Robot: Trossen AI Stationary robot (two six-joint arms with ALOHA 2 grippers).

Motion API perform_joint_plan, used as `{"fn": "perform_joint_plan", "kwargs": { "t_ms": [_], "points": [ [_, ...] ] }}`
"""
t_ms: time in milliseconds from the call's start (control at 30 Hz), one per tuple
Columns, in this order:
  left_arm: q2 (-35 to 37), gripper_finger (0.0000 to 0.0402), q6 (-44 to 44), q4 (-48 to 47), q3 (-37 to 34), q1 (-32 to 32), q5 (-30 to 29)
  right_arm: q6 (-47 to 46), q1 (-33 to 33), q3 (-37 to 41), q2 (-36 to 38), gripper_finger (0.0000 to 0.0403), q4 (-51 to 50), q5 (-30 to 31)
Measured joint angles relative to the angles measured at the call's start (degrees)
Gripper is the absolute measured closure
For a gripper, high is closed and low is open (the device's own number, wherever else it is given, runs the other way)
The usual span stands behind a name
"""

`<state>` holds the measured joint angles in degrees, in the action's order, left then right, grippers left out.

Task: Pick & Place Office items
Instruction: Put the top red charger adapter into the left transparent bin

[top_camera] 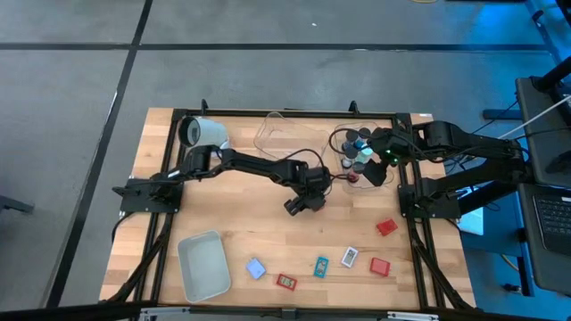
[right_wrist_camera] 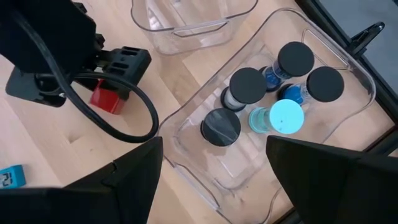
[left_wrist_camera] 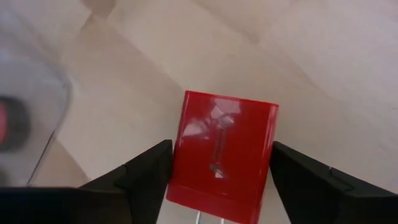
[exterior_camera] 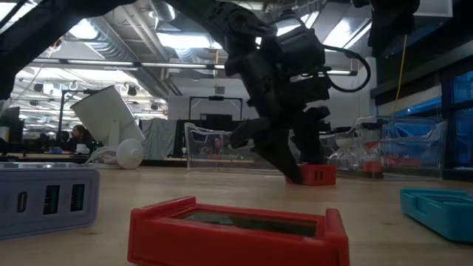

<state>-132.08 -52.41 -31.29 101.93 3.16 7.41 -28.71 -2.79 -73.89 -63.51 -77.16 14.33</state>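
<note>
With its fingers spread around the red block (left_wrist_camera: 222,158), the left gripper (left_wrist_camera: 219,177) risks nudging it toward three o'clock.

No text, label, brand or number can be read anywhere. The teal card (right_wrist_camera: 10,177) at the edge of the right wrist view carries white marks, too cut off to read. The red card (exterior_camera: 238,230) in the low view shows no legible print.
</note>
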Motion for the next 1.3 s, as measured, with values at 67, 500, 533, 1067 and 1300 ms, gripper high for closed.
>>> {"fn": "perform_joint_plan", "kwargs": {
  "t_ms": [67, 500, 533, 1067, 1300],
  "points": [
    [0.14, 0.0166, 1.47, -0.6, 0.02, 0.07, -0.7, 0.08, 0.0, 0.0, 0.0, 0.0112, 0.05, 0.63],
    [3.54, 0.019, 9.61, -1.93, -0.09, -1.9, -2.55, 0.94, 0.0, 0.0, 0.0, 0.0112, 1.14, 4.74],
    [4.38, 0.019, 10.89, -2.26, -0.09, -2.14, -2.44, 0.94, 0.0, 0.0, 0.0, 0.0112, 1.21, 4.74],
    [19.16, 0.0191, 31.95, -3.71, -0.24, 1.16, -10.37, 1.33, 0.0, 0.0, 0.0, 0.0112, 1.57, 6.46],
    [20.25, 0.0191, 35.68, -6.23, -0.28, 12.09, -4.64, 1.62, -0.02, 0.02, 0.0, 0.0112, 1.39, 6.9]
  ]
}}
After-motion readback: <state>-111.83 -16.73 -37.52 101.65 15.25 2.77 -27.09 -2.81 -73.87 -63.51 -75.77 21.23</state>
